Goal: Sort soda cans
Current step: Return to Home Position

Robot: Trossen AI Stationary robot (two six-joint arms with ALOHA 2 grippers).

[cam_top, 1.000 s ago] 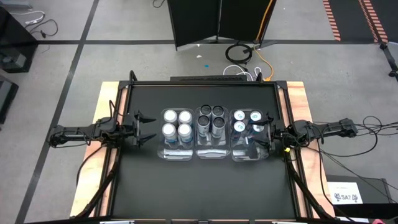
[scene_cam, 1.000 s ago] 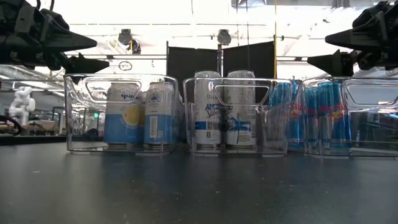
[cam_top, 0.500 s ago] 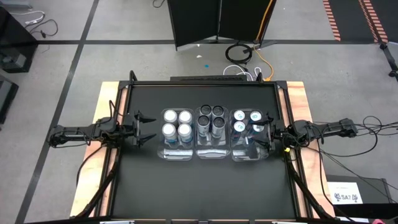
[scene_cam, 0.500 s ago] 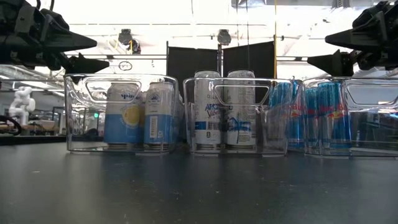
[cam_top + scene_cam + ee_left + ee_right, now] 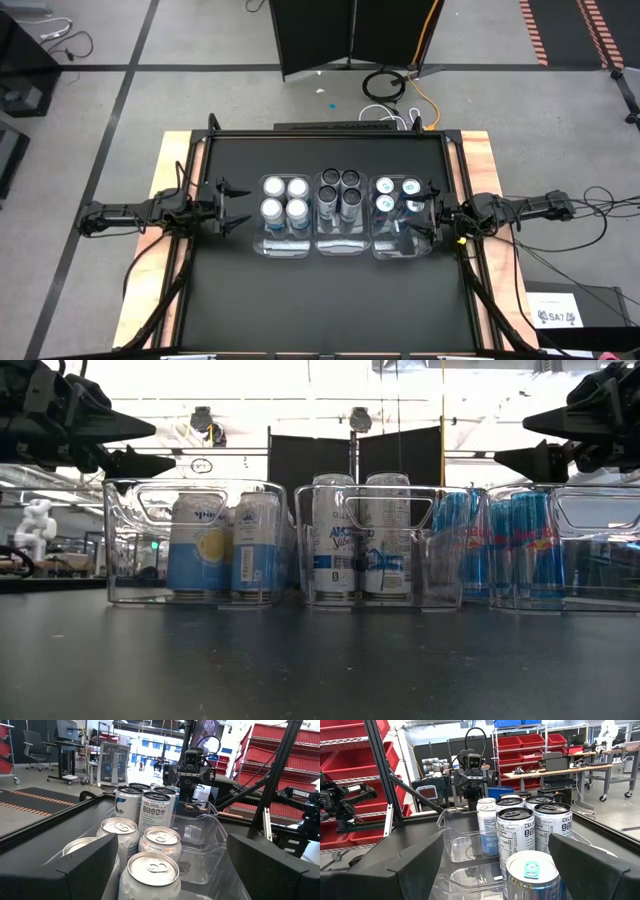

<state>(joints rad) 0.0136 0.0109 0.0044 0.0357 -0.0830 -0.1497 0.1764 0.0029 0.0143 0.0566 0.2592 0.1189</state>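
Three clear bins stand side by side mid-table. The left bin (image 5: 284, 243) holds several silver-topped cans (image 5: 284, 200), light blue in the low view (image 5: 222, 543). The middle bin holds dark-topped white cans (image 5: 340, 194) (image 5: 360, 535). The right bin holds white-topped cans with teal tabs (image 5: 397, 195), blue in the low view (image 5: 510, 545). All the cans stand upright on the bin floors. My left gripper (image 5: 240, 206) (image 5: 160, 445) is open and empty, level, just left of the left bin. My right gripper (image 5: 425, 210) (image 5: 512, 440) is open and empty at the right bin's right wall.
The bins' near halves (image 5: 340, 243) hold no cans. The black table top (image 5: 320, 300) stretches in front of the bins. Dark screens (image 5: 350, 35) and cables (image 5: 385, 85) stand on the floor behind the table. Each wrist view shows the other arm beyond the cans (image 5: 192, 767) (image 5: 470, 775).
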